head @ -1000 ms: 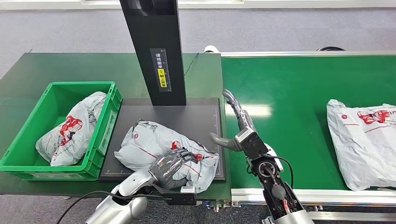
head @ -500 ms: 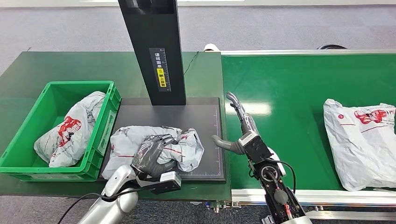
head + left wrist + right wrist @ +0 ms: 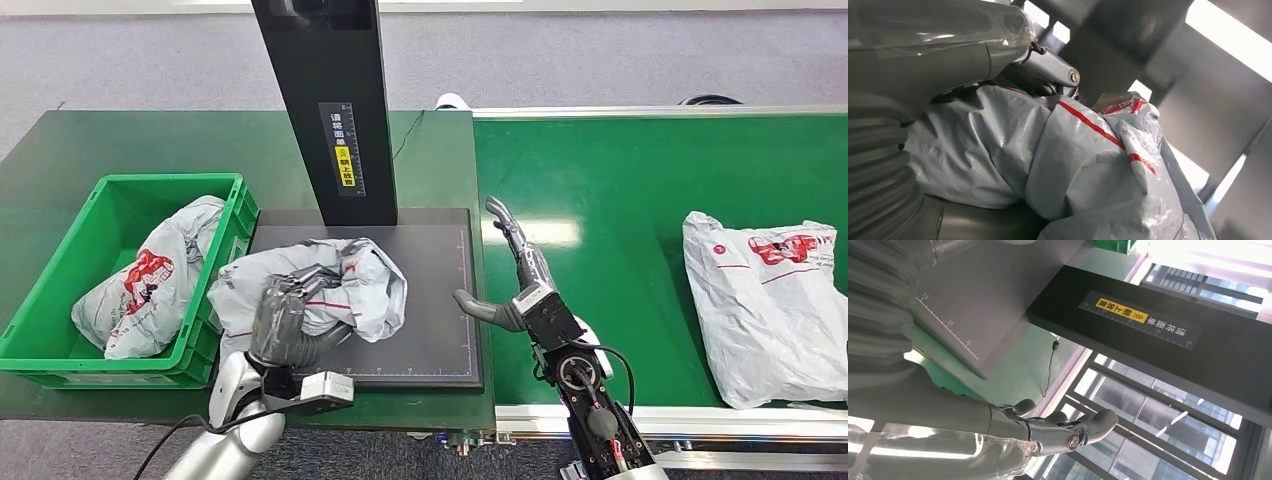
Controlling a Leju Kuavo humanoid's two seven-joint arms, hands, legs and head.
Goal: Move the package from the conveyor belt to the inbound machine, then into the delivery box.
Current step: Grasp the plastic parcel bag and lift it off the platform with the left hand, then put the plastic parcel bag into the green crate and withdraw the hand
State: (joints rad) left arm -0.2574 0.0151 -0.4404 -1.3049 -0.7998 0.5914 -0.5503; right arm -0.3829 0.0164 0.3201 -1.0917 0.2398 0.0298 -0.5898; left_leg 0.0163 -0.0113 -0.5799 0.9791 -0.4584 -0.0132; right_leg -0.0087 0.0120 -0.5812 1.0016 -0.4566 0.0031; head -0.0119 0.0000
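The second transfer is in hand: from the inbound machine to the delivery box. The package [image 3: 320,285] is gripped by the left hand [image 3: 283,322], whose fingers are closed over its crumpled near side. The package is bunched and sits over the left part of the scan plate [image 3: 430,290], with its left end at the wall of the box [image 3: 60,262]. It is being lifted off the plate. In the left wrist view the grey film with red stripes is seen pressed against the hand [image 3: 923,60].

The right hand [image 3: 508,272] is held open with fingers apart, gripping nothing, at the edge of the belt [image 3: 620,200] just beside the plate. The machine's black column [image 3: 325,90] stands behind the plate.

One bag [image 3: 150,275] already lies in the box, resting toward its right wall. A further bag [image 3: 765,305] waits on the belt, well apart from both hands.

The next move is judged to call for a lift high enough for the sagging film to clear the box wall, then travel to the left and release over the free part of the box. A snag on the rim is the likely fault if the lift is too low.
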